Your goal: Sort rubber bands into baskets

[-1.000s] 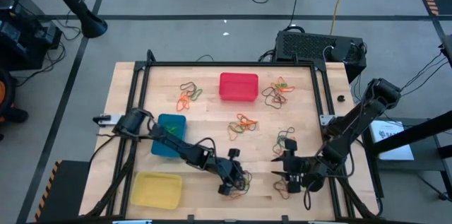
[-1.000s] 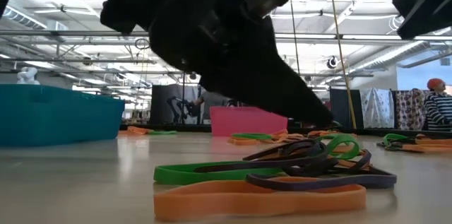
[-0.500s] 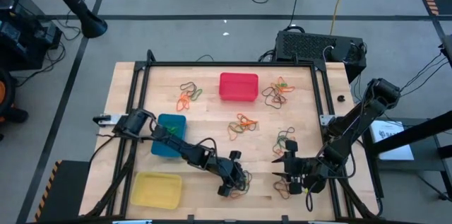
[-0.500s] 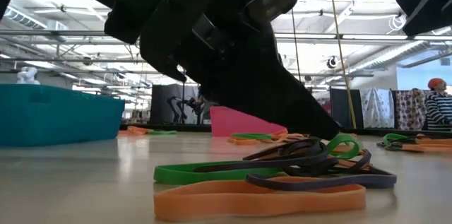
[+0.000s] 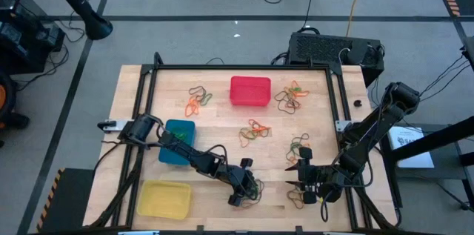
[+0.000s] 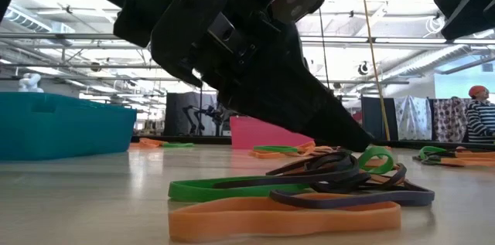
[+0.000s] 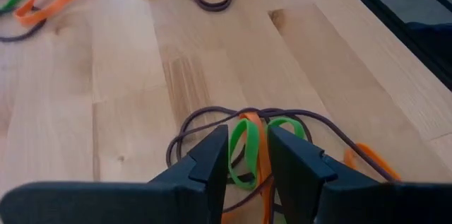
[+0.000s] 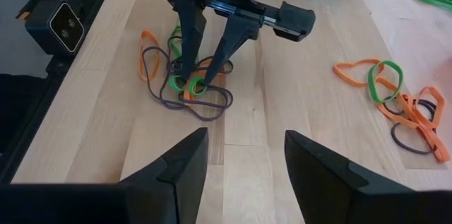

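The wooden surface carries everything here, and on it sit three baskets: the red basket at the far middle, the blue basket on the left side, the yellow basket at the near left corner. The red and yellow tubs look bare inside from above; the blue one is partly covered by the left arm, so its contents cannot be fully told. Rubber bands lie in loose clusters across the surface, only a green one visibly in a tub (orange, green and dark loops mixed together): one heap left of the red basket, one to its right, one mid-surface. Down at the near edge, the left gripper has its tips lowered into a small tangle, jaws a little apart with a green band standing between them. The right gripper hovers nearby over bare wood, jaws part open, gripping nothing.
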